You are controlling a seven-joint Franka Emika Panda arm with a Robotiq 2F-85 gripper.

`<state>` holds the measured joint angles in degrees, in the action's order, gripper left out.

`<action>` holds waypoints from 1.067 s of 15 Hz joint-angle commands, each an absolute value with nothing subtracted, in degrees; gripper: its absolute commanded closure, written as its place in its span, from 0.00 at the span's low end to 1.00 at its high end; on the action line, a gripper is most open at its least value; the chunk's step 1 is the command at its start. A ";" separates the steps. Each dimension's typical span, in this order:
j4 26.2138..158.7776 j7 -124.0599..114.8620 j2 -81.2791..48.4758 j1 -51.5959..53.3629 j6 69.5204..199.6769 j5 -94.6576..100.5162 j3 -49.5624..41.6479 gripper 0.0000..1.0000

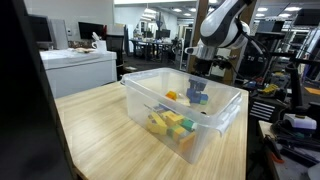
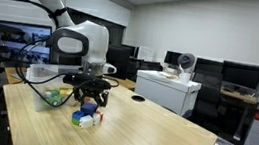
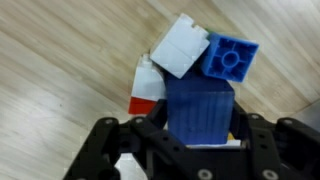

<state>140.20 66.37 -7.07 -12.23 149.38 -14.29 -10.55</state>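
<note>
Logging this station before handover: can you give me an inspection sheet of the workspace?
Surface: light wooden table, no damage seen.
Job's things: blue block between the jaws, with a white block, studded blue block and red-and-white block beside it.
Clutter: clear bin beside them, holding yellow blocks.
Grippers: gripper straddles the blue block, closed on it.
Cables: dark cable sagging from the arm.
Surroundings: office with monitors and a white cabinet.

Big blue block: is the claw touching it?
Yes. In the wrist view the big blue block sits between the fingers of the claw, which are closed on it.
</note>
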 commanded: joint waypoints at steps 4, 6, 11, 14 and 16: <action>133.73 61.53 -3.00 -13.59 145.36 -18.06 -9.37 0.65; 131.72 61.30 -0.68 -12.91 143.24 -22.37 -8.68 0.65; 131.50 62.01 6.06 -9.22 136.53 -30.31 -8.16 0.65; 134.74 61.87 9.31 -6.90 132.70 -30.14 -8.24 0.65; 137.37 61.78 10.91 -5.72 131.60 -29.24 -8.31 0.65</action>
